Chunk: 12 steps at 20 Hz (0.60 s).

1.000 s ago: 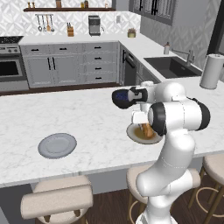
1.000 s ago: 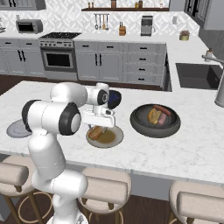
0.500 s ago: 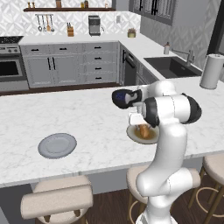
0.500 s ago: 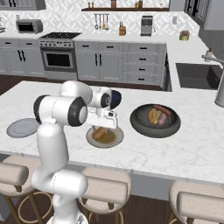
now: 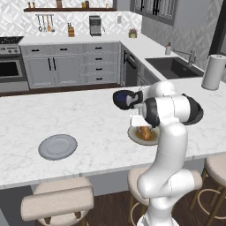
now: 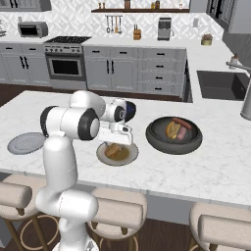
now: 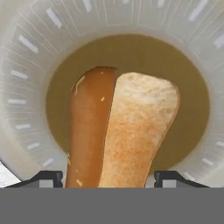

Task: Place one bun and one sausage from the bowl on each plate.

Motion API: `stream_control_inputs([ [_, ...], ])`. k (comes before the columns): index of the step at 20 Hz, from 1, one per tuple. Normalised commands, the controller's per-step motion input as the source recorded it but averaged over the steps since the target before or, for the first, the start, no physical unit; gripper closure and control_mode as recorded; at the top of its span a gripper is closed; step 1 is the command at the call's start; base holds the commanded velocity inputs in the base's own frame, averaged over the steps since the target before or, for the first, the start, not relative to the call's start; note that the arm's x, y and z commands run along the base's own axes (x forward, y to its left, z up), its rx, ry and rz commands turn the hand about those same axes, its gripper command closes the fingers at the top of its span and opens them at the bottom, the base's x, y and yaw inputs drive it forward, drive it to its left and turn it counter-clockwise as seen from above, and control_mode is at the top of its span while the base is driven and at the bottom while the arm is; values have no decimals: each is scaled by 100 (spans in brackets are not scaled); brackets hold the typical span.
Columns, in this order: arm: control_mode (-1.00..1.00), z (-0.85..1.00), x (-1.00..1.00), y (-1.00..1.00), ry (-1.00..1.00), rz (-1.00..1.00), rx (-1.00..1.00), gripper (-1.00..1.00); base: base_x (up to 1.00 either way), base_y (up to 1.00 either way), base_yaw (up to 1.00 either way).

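Dropped low with claw (image 7: 107, 177) wide open, empty, bun (image 7: 138, 127) just beneath on cream-rimmed plate (image 7: 26, 87): grey plate (image 5: 57, 146), well aside, probably next.

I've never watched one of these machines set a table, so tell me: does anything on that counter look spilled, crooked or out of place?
Nothing stands out. A bun lies on the cream-rimmed plate under the open gripper. The grey plate sits flat on the counter.
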Motion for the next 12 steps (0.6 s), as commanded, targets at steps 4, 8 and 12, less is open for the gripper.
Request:
stream_control_inputs([
  [4, -100, 0, -7, -4, -5, 0, 0, -100, 0, 0, 0],
  [8, -100, 24, -12, -4, -3, 0, 0, -100, 0, 0, 0],
  [12, -100, 61, -12, -12, -4, 0, 0, -100, 0, 0, 0],
])
